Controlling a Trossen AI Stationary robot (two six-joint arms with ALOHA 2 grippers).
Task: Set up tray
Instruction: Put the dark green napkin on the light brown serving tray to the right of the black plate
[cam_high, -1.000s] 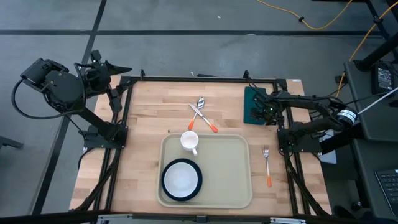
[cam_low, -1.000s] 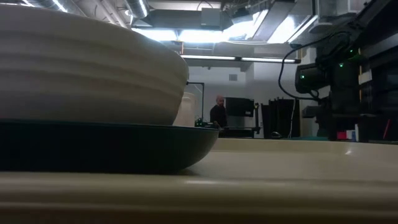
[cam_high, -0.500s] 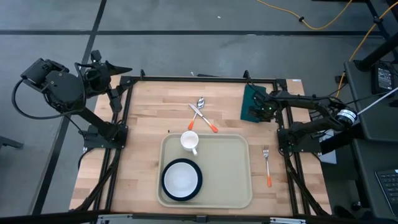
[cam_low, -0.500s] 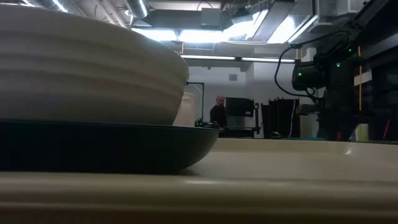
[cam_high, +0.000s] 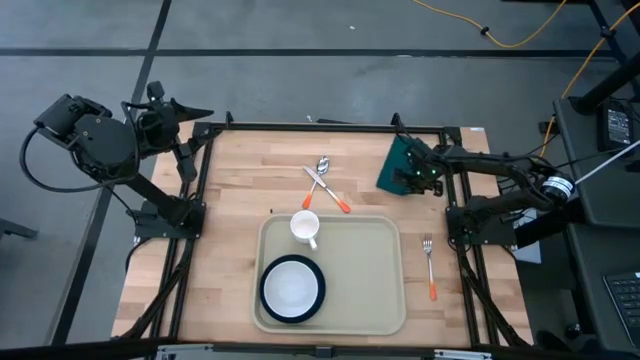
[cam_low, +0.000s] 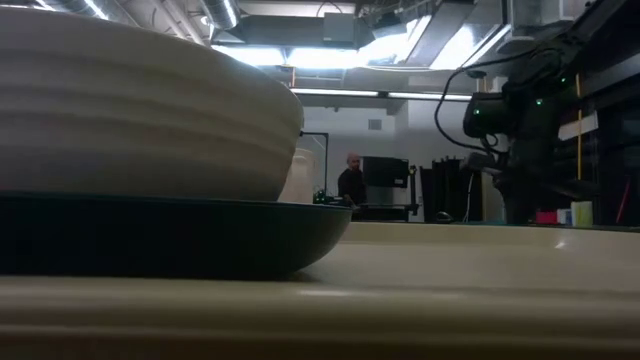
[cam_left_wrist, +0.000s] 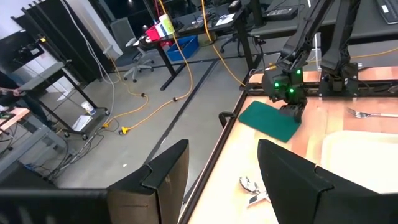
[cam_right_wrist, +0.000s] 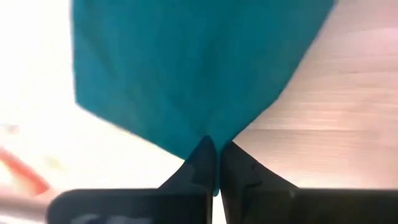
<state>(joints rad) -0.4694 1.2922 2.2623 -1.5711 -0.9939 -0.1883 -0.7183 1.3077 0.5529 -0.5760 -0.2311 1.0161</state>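
The beige tray (cam_high: 375, 290) lies at the table's near middle and carries a white cup (cam_high: 305, 227) and a white bowl on a dark plate (cam_high: 292, 288). A dark green napkin (cam_high: 398, 168) is at the far right of the table, with my right gripper (cam_high: 424, 174) shut on it. A spoon and a knife with orange handles (cam_high: 325, 182) lie crossed beyond the tray. A fork (cam_high: 429, 265) lies to the right of the tray. My left gripper (cam_left_wrist: 224, 180) waits open past the table's far left corner. My right gripper pinches the napkin between its two shut fingers at the edge facing the table's right side (cam_right_wrist: 210, 132), where the cloth narrows to a point. The fingers come from above, slanting down from the right. The cloth spreads away from the fingertips toward the table's left.
Black frame rails (cam_high: 320, 127) run along the table's far and side edges. Bare wood (cam_high: 235, 185) lies left of the cutlery and left of the tray. In the low view the bowl and plate (cam_low: 150, 150) fill the left, and a person (cam_low: 351, 183) stands far back in the room.
My right gripper has shut on the napkin's right edge and drawn a little toward the table's left. The napkin has turned about and shifted left with it, and now lies askew to the table's edge.
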